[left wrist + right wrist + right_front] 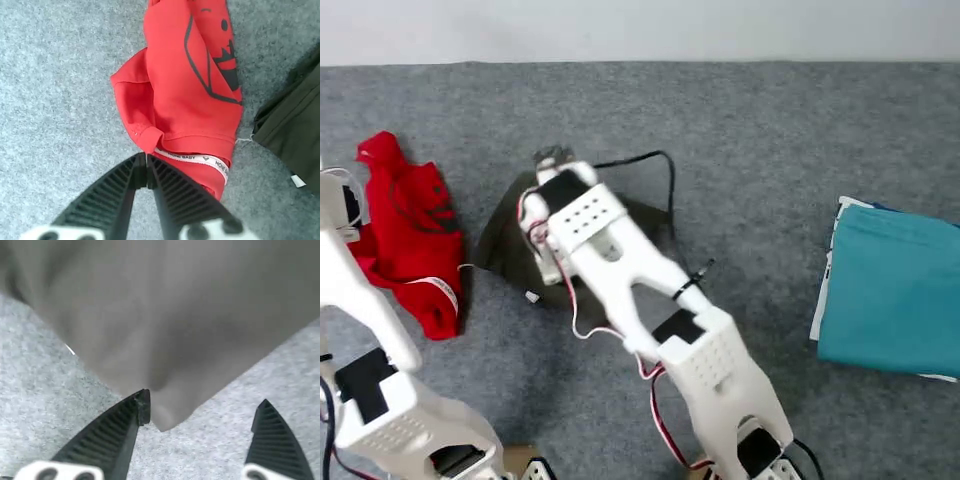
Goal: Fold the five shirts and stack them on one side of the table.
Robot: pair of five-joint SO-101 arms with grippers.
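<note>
A crumpled red shirt (410,235) with a black face print lies at the table's left. A dark olive shirt (500,240) lies in the middle, partly hidden under the right arm (620,270). A folded teal shirt (895,290) rests on white cloth at the right edge. My left gripper (146,162) is shut; whether its tips pinch cloth at the red shirt's (185,90) hem or are clear of it I cannot tell. My right gripper (202,412) is open low over the table, with a corner of the olive shirt (170,330) lying between its fingers.
Grey carpet-like table cover (750,150) runs to a white wall at the back. A black cable (665,180) loops over the olive shirt's far side. The left arm (360,300) stands along the left edge. The olive shirt (295,125) lies close beside the red one.
</note>
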